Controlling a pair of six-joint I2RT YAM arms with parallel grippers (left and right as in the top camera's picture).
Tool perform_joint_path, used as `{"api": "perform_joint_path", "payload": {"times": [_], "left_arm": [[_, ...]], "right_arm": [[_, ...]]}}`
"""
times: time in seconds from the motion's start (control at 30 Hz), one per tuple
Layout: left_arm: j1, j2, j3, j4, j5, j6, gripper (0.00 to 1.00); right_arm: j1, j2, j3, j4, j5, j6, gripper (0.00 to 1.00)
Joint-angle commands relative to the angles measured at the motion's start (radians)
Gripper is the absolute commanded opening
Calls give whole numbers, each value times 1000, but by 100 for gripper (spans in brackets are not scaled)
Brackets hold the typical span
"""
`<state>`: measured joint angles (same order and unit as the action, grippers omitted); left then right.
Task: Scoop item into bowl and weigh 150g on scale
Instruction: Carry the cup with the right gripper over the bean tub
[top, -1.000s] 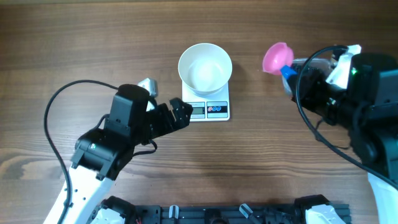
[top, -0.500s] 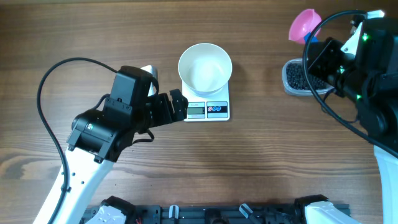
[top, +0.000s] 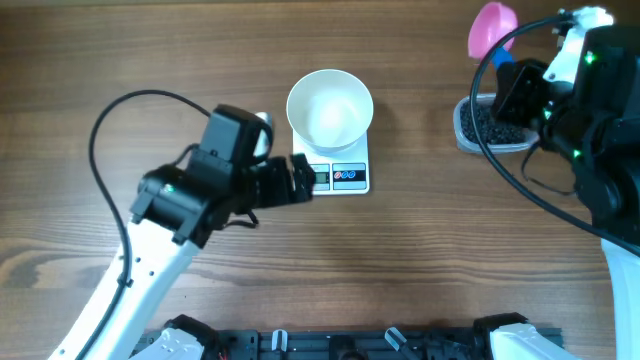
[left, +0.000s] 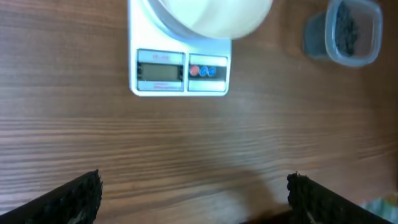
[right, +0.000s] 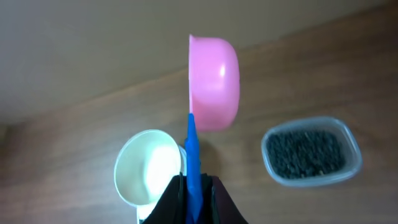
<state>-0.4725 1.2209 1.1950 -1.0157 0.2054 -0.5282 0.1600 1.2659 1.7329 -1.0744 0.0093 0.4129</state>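
Observation:
The white bowl stands empty on the white scale, whose display faces the table's front. My right gripper is shut on the blue handle of a pink scoop. The scoop is raised on its side beyond the clear tub, and nothing shows in it. The item, small black beads, fills that tub. My left gripper hangs open at the scale's front-left corner. In the left wrist view the scale and bowl lie ahead of my left gripper, which holds nothing.
The right arm's body and black cable cover the tub's right part. The left arm slants across the front left of the wooden table. A black rail runs along the front edge.
My right gripper has carried the pink scoop from beside the bowl to the back right, past the tub, uncovering it. The left arm has turned, its gripper staying near the scale.

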Motion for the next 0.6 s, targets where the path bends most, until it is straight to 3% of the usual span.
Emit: {"api": "perform_joint_path", "payload": {"times": [0.0,0.13,0.3,0.47,0.57], "left_arm": [[-166,2,-94,34,-101,-103,100],[-305,-21,-113,65,-252,-139,100],[-227,9,-114,133,-312,-141,100],[-217,172,-114,193,-312,-143,100],[-216,290,-114,204,-351,-244,100]], "right_arm": [[-4,21,21,2,20,-46,4],[-4,50,21,-71,20,-46,4],[-4,72,21,-54,1,-47,4],[-4,72,21,-48,47,-46,4],[-4,72,21,-48,47,-45,4]]}}
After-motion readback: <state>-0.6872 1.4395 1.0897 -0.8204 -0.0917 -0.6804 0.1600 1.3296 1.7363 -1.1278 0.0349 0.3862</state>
